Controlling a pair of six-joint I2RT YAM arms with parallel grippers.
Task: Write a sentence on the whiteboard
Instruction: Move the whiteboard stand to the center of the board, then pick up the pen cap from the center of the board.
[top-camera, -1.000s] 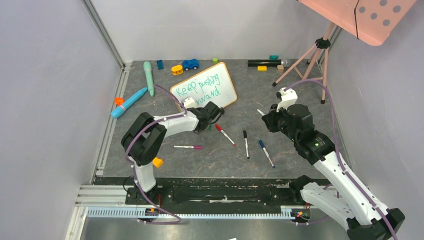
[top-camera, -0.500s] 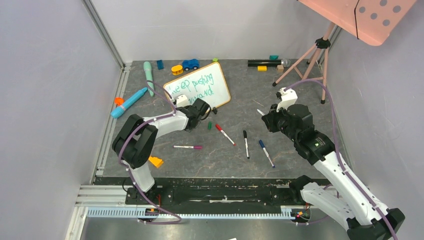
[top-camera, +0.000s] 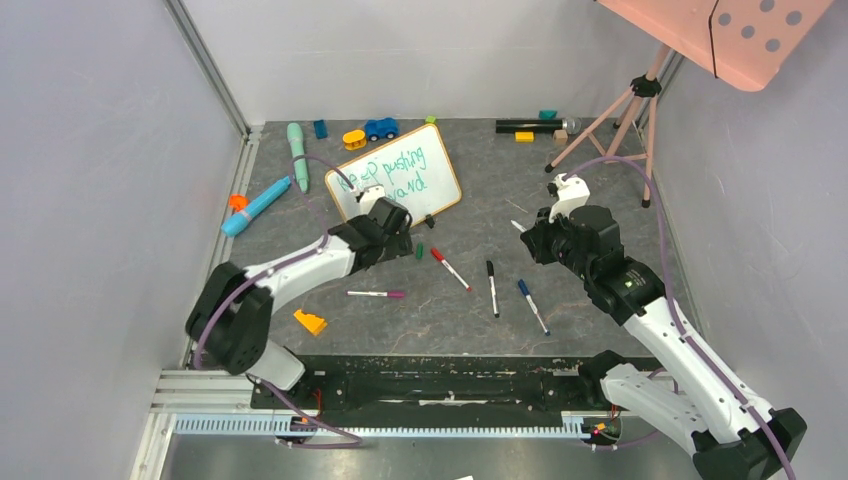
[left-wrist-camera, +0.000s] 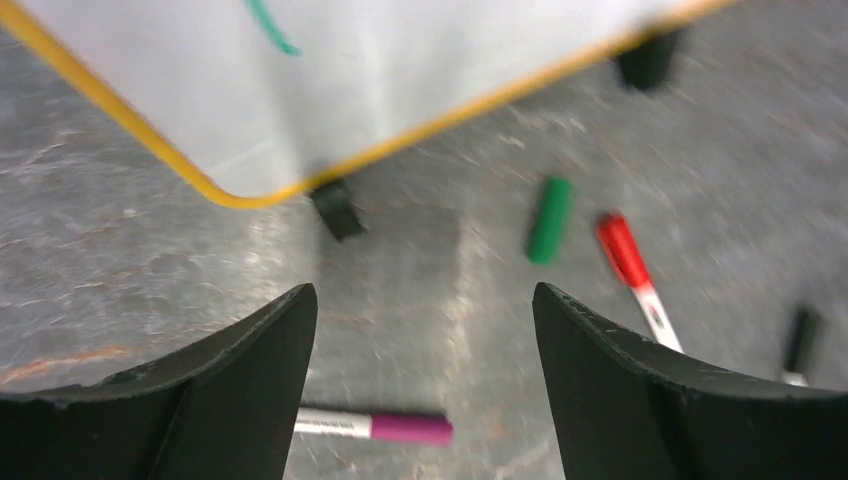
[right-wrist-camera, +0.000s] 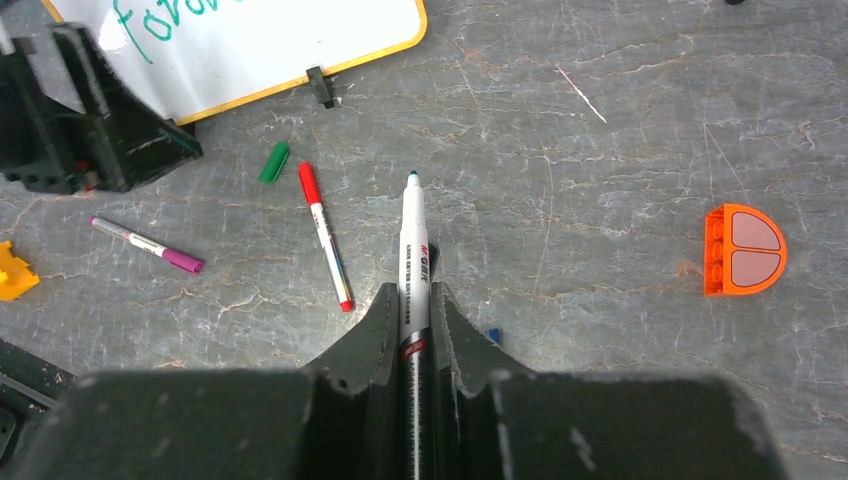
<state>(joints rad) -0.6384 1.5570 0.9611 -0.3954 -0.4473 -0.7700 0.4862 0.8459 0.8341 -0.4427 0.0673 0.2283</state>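
Observation:
The whiteboard (top-camera: 425, 190), white with an orange frame, stands on black clip feet at the middle back of the table. Its green sentence (top-camera: 398, 168) reads "Keep pushing forward" in two lines, partly hidden by my left wrist. My left gripper (top-camera: 398, 232) is open just in front of the board's near edge. In the left wrist view the gripper (left-wrist-camera: 422, 300) holds nothing, with the whiteboard's (left-wrist-camera: 420, 70) corner above it. My right gripper (top-camera: 535, 240) is shut on a marker (right-wrist-camera: 413, 230) with its cap off and hangs above the table right of the board. The right gripper (right-wrist-camera: 413, 295) points its tip forward.
A green cap (top-camera: 420, 250), a red marker (top-camera: 450, 268), a black marker (top-camera: 491, 288), a blue marker (top-camera: 532, 305) and a purple marker (top-camera: 377, 294) lie in front. An orange block (top-camera: 310, 322) sits near left. Toys line the back; a tripod (top-camera: 620, 110) stands back right.
The left gripper carried the whiteboard left and back, then opened and let go of it. The left arm has lifted its gripper a little. The right arm barely moved.

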